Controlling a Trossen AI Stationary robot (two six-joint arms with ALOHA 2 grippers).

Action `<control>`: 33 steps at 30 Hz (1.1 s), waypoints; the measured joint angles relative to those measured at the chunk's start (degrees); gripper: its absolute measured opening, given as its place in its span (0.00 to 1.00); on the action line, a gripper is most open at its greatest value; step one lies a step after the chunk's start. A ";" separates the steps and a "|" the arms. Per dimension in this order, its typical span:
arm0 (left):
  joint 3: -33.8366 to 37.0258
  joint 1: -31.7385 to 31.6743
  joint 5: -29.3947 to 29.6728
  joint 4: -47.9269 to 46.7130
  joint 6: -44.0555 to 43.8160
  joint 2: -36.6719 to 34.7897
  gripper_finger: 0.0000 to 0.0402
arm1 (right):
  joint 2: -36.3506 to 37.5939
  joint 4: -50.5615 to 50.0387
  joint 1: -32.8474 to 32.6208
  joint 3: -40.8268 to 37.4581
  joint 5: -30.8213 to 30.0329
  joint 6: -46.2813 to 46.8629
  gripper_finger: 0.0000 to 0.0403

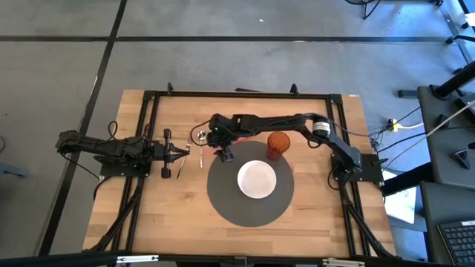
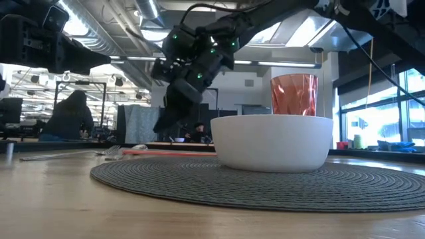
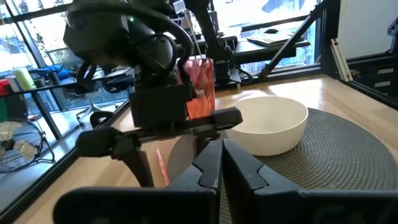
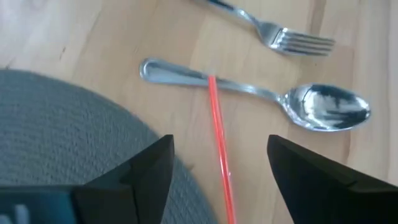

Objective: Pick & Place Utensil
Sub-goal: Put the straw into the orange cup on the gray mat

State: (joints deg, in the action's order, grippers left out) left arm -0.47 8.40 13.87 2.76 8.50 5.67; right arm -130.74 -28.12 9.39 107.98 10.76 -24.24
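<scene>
The right pincer (image 1: 223, 154) is hovering with its fingers apart just left of centre in the high view, above the spoon (image 4: 261, 93) and the red straw (image 4: 219, 146) lying across its handle on the wooden tabletop (image 1: 312, 222), with a fork (image 4: 273, 32) just beside them. The left pincer (image 1: 183, 151), fingers together, is waiting at the left. A white bowl (image 1: 257, 179) is sitting on the round grey placemat (image 1: 223, 200), with an orange cup (image 1: 278, 144) at the mat's upper edge.

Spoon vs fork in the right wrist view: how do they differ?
The spoon ends in a smooth oval bowl; the fork ends in tines. The spoon shows whole, the fork's handle is cut off at the picture's edge. The red straw lies across the spoon's handle, while the fork is clear of it. Both are shiny metal, lying flat on the wooden table.
</scene>
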 joint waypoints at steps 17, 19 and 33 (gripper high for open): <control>0.00 0.00 0.11 -0.02 0.17 0.00 0.01 | -2.78 3.08 0.68 0.00 2.90 5.89 0.63; 0.00 0.00 0.11 -0.02 0.17 0.00 0.01 | -3.20 3.37 0.63 0.00 2.27 5.97 0.63; 0.00 0.00 0.14 -0.02 0.19 0.00 0.01 | -6.01 3.65 0.68 0.00 2.02 7.46 0.60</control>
State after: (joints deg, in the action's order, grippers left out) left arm -0.47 8.40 14.01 2.74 8.69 5.67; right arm -136.75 -24.47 10.07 107.98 12.78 -16.78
